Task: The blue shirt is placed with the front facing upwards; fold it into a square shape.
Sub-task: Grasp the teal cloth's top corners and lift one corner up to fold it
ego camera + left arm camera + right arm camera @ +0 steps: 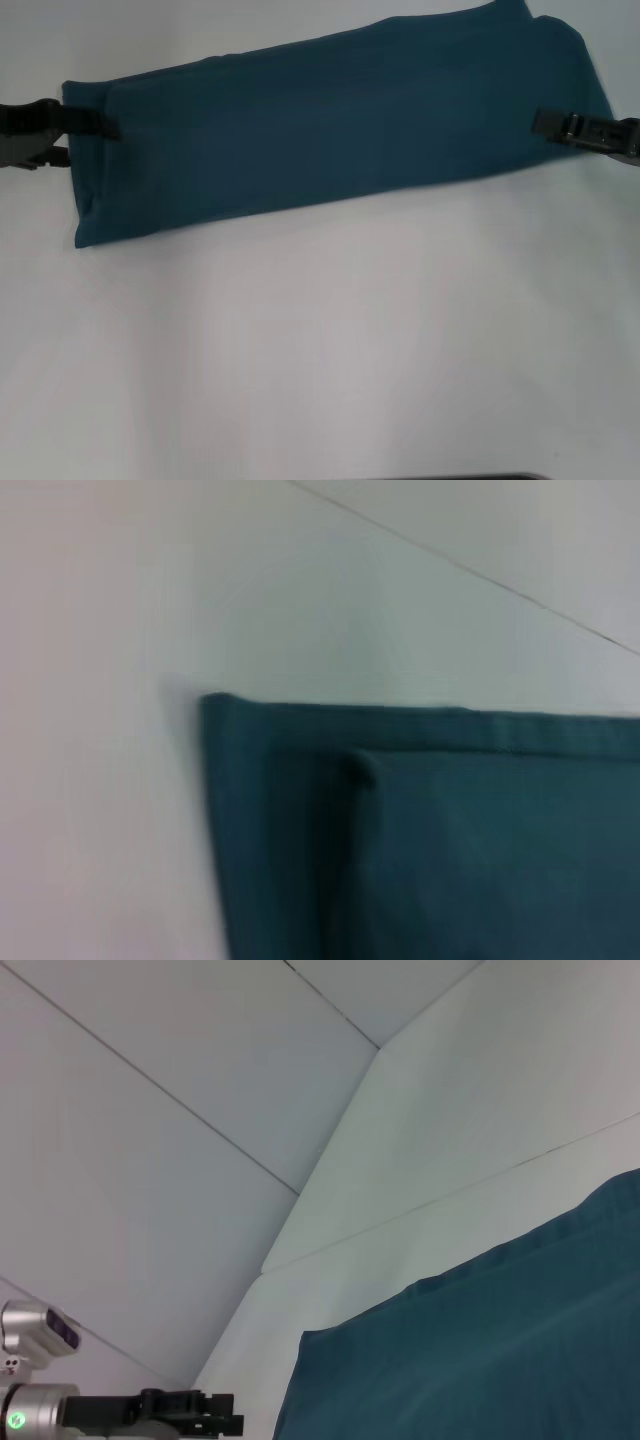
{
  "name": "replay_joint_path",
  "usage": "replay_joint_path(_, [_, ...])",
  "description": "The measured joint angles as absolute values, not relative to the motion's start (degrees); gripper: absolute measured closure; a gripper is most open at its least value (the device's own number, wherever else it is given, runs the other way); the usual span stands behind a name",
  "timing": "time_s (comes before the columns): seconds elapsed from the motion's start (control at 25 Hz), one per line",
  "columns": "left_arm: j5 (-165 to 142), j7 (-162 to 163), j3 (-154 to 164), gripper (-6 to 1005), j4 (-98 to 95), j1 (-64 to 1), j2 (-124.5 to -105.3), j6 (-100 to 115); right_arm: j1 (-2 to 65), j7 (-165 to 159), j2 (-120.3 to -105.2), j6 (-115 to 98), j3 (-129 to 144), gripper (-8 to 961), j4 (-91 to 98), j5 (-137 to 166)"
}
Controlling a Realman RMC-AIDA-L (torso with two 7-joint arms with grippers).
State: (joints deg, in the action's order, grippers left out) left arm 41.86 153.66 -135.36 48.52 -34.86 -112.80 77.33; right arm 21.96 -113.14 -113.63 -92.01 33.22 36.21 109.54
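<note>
The blue shirt (330,120), soft and limp, is lying as a long band across the table (320,350), with the left claw (112,128) and right claw (545,122) over its short ends, the best holds.

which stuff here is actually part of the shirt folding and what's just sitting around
Part of the job:
- the blue shirt, already folded into a long band
- left gripper at the band's left end
- right gripper at its right end

Just there:
- the white table; nothing else lies on it
</note>
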Motion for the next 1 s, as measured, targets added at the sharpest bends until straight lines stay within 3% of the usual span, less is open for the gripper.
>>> replay_joint_path(0.56, [37.81,162.75,-136.13,96,43.47,-36.93,-112.50,72.81,21.97,-112.77,-113.55,-92.02,33.22,89,35.99,109.92])
replay_joint_path(1.0, [37.53,165.81,-135.92,96,42.64,-36.97,-113.90,66.13,21.90,-112.76,-113.55,-92.02,33.01,95,35.90,109.96])
